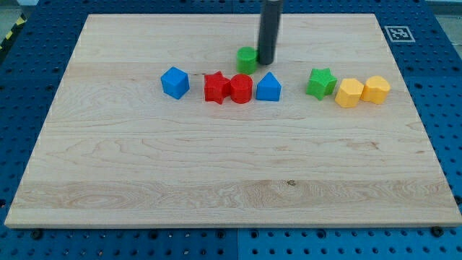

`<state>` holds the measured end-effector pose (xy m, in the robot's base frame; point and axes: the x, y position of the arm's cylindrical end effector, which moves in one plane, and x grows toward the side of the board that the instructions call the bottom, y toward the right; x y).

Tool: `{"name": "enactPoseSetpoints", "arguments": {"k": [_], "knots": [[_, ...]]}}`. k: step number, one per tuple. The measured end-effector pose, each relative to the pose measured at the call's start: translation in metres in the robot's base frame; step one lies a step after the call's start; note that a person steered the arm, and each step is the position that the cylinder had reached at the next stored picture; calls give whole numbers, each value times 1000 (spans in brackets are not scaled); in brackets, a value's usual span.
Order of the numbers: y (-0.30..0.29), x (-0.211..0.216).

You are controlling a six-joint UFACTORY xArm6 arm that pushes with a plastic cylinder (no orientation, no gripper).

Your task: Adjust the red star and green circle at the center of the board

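Note:
The red star lies left of centre in the board's upper half, touching a red round block on its right. The green circle sits just above them. My tip is right against the green circle's right side, above the blue house-shaped block. The rod comes down from the view's top.
A blue cube lies left of the red star. A green star and two yellow blocks lie to the right. The wooden board rests on a blue pegboard table.

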<state>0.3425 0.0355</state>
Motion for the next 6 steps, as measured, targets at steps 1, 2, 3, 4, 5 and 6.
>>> {"name": "enactPoseSetpoints", "arguments": {"k": [1,2,3,4,5,6], "knots": [[-20,18],[-19,-8],[-22,-53],[-50,-53],[-52,-33],[-53,-12]]}}
